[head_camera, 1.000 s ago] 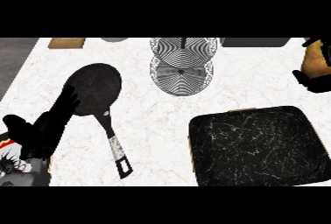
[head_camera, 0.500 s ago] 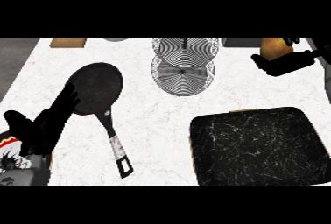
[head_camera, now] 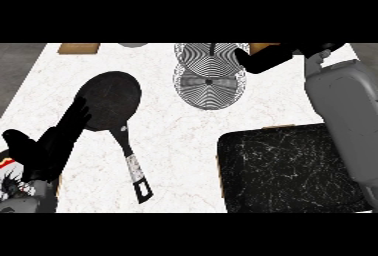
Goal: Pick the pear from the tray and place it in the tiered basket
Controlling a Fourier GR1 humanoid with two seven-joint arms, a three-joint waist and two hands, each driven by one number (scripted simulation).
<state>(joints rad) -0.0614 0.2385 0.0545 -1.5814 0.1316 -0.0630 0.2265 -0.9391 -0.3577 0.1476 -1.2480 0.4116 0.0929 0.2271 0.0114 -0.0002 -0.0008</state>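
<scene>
Toward 1 o'clock, close to the far edge of the counter (head_camera: 177, 150): the right hand (head_camera: 270, 60), fingers clenched round the pear (head_camera: 260, 47), only a brown-yellow strip of the fruit visible above the black fingers. Held just beside the tiered basket (head_camera: 209, 75), on its 3 o'clock side; touching or apart, impossible to tell. Basket itself at 12 o'clock, wire rings seen from above, top part cut by the far edge of the view.

Grey right forearm (head_camera: 347, 115) stretched from 4 o'clock up to 2 o'clock, across the right rim of the tray (head_camera: 288, 170). Tray at 4 to 5 o'clock, dark and marbled, reaching down to the near edge.

Room for moving: the white stretch between tray and basket, and a wide strip through the middle down to 6 o'clock.

At 9 to 10 o'clock a black frying pan (head_camera: 111, 97), handle pointing toward the near edge, well apart from the basket. At 8 o'clock the left hand (head_camera: 48, 150), fingers straight and released, resting, fingertips overlapping the left rim of the pan in this view.

Along the far edge at 11 o'clock a small wooden board (head_camera: 79, 48) and a grey round thing (head_camera: 133, 44), both cut by the edge.
</scene>
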